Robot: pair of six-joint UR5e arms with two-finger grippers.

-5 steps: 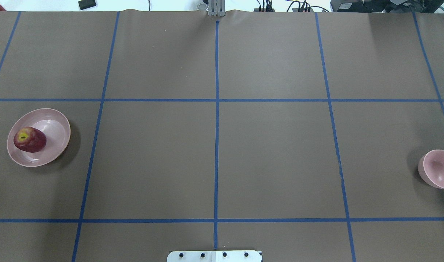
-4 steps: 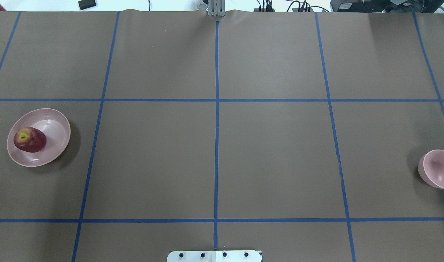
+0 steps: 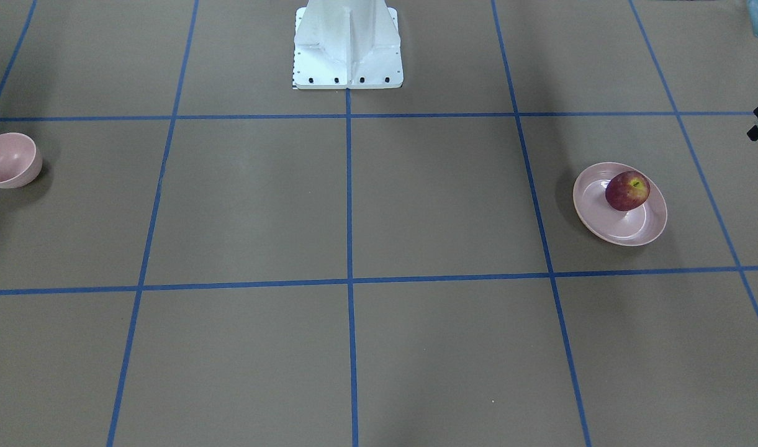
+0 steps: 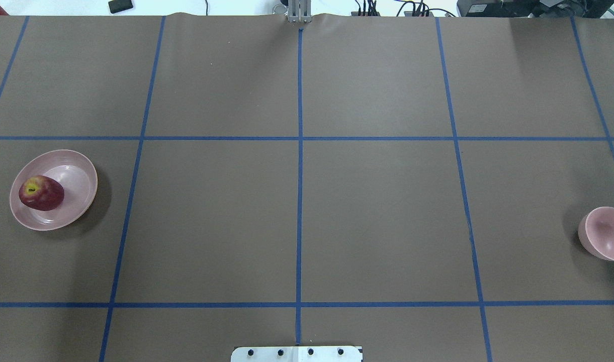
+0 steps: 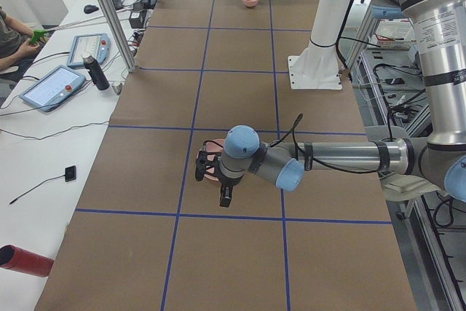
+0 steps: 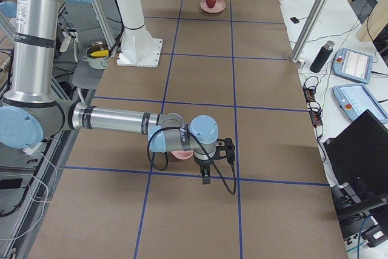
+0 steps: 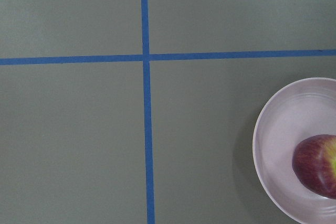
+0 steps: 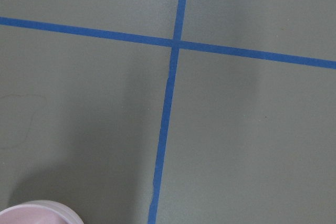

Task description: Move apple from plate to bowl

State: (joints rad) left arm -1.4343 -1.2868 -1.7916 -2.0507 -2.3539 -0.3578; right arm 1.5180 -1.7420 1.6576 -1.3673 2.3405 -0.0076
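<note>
We should bring the left gripper (image 5: 226, 198) right over the apple (image 4: 41, 192), at the plate's (image 4: 78, 176) nine o'clock. Its jaws are spread.

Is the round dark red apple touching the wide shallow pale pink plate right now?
Touching. The front-facing view shows the dark red apple resting inside the pale pink plate, off-centre, no gap beneath.

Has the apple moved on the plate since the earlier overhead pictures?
No. The apple lies at the same spot on the plate, and its gap to the blue tape line on its right in the overhead view is unchanged.
</note>
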